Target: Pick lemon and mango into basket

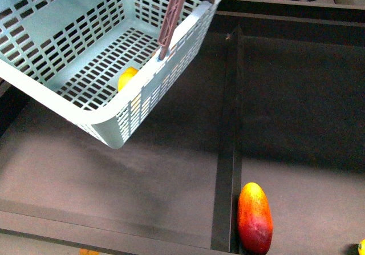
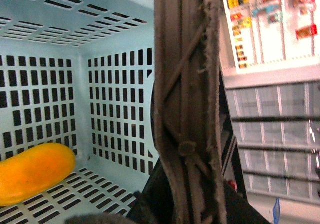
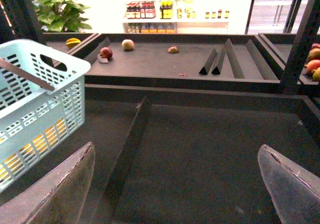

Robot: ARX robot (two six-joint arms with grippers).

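Hanging tilted above the far left part of the dark counter (image 1: 171, 169), the teal basket (image 1: 68, 32) is lifted by its brown handle (image 2: 187, 108). The left tool grips that handle. The mango (image 2: 32, 173) lies on the basket's slotted floor against a wall. The right tool (image 3: 175, 184) is released, fingers (image 3: 60, 194) spread wide over bare counter. A red-and-orange fruit (image 1: 255, 217) rests at the near edge beside a divider (image 1: 227, 152).

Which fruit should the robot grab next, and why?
None: the mango already lies in the basket, and the lemon shows inside too.
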